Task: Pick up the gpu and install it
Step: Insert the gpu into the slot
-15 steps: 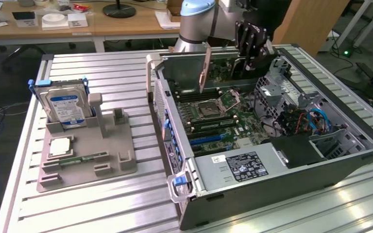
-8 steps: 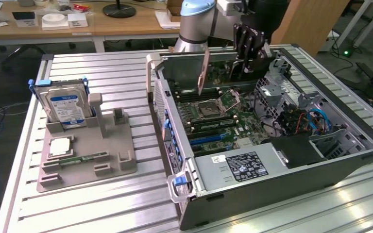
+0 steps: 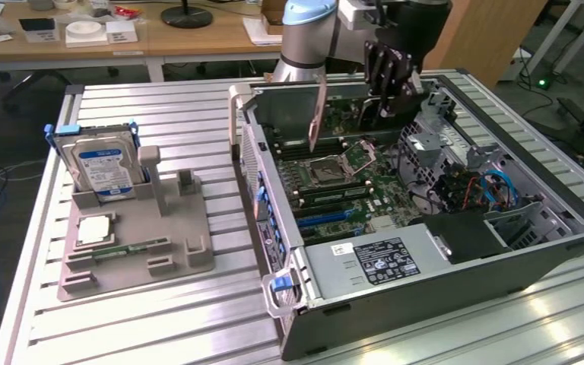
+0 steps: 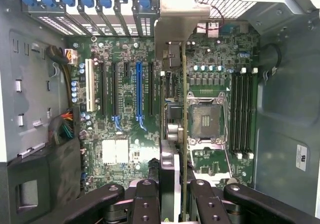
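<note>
A slatted metal bench (image 3: pixel 150 106) carries everything. On the exterior view's right lies the largest container, an open computer case (image 3: pixel 535 251). Inside it are a green motherboard (image 3: pixel 373 182) with an empty processor socket (image 3: pixel 325 173), long expansion slots including a blue one (image 4: pixel 139 92), a grey power supply (image 3: pixel 383 262) with a label, and a bundle of cables (image 3: pixel 474 190).

On the exterior view's left sits a grey holder tray (image 3: pixel 185 262). In it a hard drive (image 3: pixel 99 163) stands upright at the back. A square processor chip (image 3: pixel 97 228) lies flat in the middle, and a narrow green memory stick (image 3: pixel 130 249) lies in a groove near the front.

In the upper centre of the exterior view, the gpu (image 3: pixel 358 118) hangs on edge inside the case, above the motherboard. It does not look seated in any slot. Its silver end bracket (image 3: pixel 318 114) points toward the case's rear wall. The black end effector (image 3: pixel 391 91) is closed partway, pinching the card (image 4: pixel 170 159) across its two flat faces.

The card is probably light and stiff but fragile. It is best held by the shroud and board edges, away from the fan and the contact edge. Thin as it is, it could twist in the grip.
</note>
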You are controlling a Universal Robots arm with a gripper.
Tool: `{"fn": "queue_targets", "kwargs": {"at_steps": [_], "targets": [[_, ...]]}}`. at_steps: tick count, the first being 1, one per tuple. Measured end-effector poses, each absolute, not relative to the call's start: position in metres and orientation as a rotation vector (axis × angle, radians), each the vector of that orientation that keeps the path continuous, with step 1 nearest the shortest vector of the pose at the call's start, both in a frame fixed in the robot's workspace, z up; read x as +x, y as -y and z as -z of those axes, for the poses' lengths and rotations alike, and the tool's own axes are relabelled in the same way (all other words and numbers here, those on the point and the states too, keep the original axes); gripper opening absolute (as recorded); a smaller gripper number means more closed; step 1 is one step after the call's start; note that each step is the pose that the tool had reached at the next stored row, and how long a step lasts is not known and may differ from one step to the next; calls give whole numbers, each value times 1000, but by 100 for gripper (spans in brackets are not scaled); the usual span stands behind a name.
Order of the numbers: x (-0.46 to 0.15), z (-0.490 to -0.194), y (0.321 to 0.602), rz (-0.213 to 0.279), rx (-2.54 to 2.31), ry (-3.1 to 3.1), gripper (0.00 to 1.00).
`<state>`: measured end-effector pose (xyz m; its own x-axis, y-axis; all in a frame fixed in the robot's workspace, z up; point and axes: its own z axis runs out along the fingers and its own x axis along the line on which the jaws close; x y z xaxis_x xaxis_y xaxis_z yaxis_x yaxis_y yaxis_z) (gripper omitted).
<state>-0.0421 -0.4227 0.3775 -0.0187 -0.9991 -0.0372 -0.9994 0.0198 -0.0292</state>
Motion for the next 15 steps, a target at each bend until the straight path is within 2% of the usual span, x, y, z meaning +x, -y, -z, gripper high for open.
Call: {"fn": "queue_targets", "kwargs": {"at_steps": [15], "targets": [[-42,-367,430,-9,-2169,-2211,28]]}}
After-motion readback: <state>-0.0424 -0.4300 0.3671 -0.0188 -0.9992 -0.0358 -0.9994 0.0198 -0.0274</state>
